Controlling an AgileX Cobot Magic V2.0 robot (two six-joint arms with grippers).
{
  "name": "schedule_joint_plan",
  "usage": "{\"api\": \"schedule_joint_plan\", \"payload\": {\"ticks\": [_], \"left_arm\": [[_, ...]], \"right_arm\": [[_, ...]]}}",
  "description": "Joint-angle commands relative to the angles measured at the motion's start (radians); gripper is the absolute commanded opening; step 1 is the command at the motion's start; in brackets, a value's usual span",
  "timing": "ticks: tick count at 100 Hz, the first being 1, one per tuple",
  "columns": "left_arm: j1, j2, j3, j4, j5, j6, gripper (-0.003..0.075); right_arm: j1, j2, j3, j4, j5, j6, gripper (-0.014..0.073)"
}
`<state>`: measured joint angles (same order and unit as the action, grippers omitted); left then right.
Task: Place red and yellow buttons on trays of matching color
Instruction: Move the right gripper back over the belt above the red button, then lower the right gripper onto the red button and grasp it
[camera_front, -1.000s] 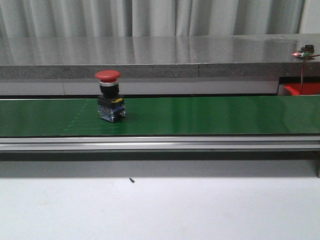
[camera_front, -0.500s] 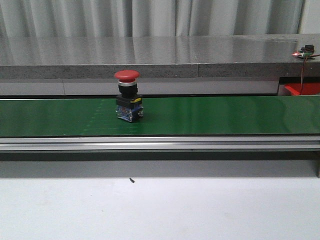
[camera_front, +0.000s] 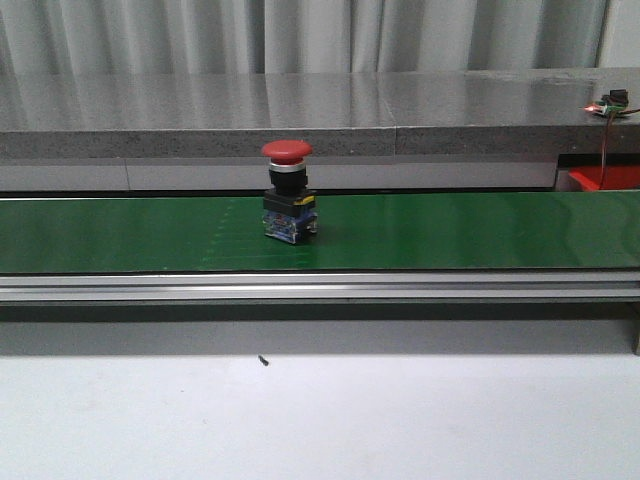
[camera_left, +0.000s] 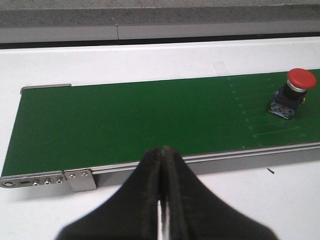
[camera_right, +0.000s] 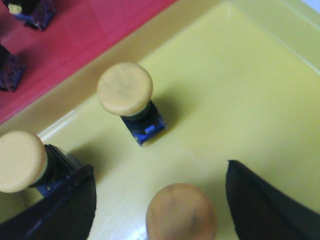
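A red button (camera_front: 288, 204) with a black and blue base stands upright on the green conveyor belt (camera_front: 450, 232). The left wrist view shows this button (camera_left: 295, 92) far off to one side of my left gripper (camera_left: 162, 151), which is shut with nothing in it and hangs over the white table by the belt's end. My right gripper (camera_right: 160, 172) is open over the yellow tray (camera_right: 240, 85). A yellow button (camera_right: 181, 212) stands between its fingers, touched by neither. Two more yellow buttons (camera_right: 129, 95) (camera_right: 22, 161) stand in that tray. Neither gripper shows in the front view.
The red tray (camera_right: 90, 30) adjoins the yellow one and holds dark button bases (camera_right: 35, 9) at its edge. A corner of a red tray (camera_front: 603, 180) shows at the belt's far right. A grey ledge (camera_front: 300, 110) runs behind the belt, white table (camera_front: 320, 420) in front.
The red button has travelled to the right along the belt, from left of centre toward the middle. It stays upright.
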<state>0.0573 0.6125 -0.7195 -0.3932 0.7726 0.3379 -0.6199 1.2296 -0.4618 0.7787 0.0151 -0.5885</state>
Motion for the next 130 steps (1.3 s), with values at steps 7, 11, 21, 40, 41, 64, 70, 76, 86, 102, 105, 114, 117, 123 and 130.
{"api": "schedule_joint_plan", "payload": {"ticks": [7, 11, 21, 40, 41, 64, 70, 76, 86, 102, 105, 114, 117, 123, 130], "left_arm": [[-0.009, 0.002, -0.026, -0.021, -0.069, -0.005, -0.0020], [-0.009, 0.002, -0.026, -0.021, -0.069, -0.005, -0.0020], [-0.009, 0.002, -0.026, -0.021, -0.069, -0.005, -0.0020], [-0.009, 0.002, -0.026, -0.021, -0.069, -0.005, -0.0020], [-0.009, 0.002, -0.026, -0.021, -0.069, -0.005, -0.0020], [-0.009, 0.002, -0.026, -0.021, -0.069, -0.005, -0.0020], [-0.009, 0.002, -0.026, -0.021, -0.069, -0.005, -0.0020], [-0.009, 0.002, -0.026, -0.021, -0.067, -0.005, -0.0020], [-0.009, 0.002, -0.026, -0.021, -0.067, -0.005, -0.0020], [-0.009, 0.002, -0.026, -0.021, -0.067, -0.005, -0.0020], [-0.009, 0.002, -0.026, -0.021, -0.067, -0.005, -0.0020], [-0.009, 0.002, -0.026, -0.021, -0.067, -0.005, -0.0020], [-0.009, 0.002, -0.026, -0.021, -0.067, -0.005, -0.0020], [-0.009, 0.002, -0.026, -0.021, -0.067, -0.005, -0.0020], [-0.009, 0.002, -0.026, -0.021, -0.067, -0.005, -0.0020]], "right_arm": [[0.064, -0.089, -0.028, 0.001, -0.023, -0.011, 0.0543], [0.098, -0.106, -0.028, -0.010, -0.015, -0.012, 0.0543], [0.195, -0.148, -0.040, -0.059, 0.013, -0.023, 0.0543], [0.414, -0.172, -0.130, -0.111, 0.147, -0.023, 0.0543], [0.421, -0.172, -0.138, -0.113, 0.153, -0.023, 0.0543], [0.561, -0.160, -0.289, -0.138, 0.334, -0.023, 0.0543], [0.584, -0.146, -0.331, -0.141, 0.392, -0.023, 0.0543], [0.601, -0.122, -0.378, -0.141, 0.445, -0.023, 0.0543], [0.646, -0.068, -0.450, -0.141, 0.514, -0.023, 0.0543], [0.735, 0.035, -0.555, -0.141, 0.567, -0.023, 0.0543], [0.749, 0.062, -0.573, -0.142, 0.575, -0.023, 0.0543], [0.791, 0.127, -0.627, -0.151, 0.597, -0.023, 0.0543], [0.807, 0.153, -0.648, -0.153, 0.605, -0.023, 0.0543], [0.835, 0.195, -0.685, -0.155, 0.613, -0.023, 0.0543], [0.861, 0.244, -0.727, -0.158, 0.625, -0.023, 0.0543]]}}
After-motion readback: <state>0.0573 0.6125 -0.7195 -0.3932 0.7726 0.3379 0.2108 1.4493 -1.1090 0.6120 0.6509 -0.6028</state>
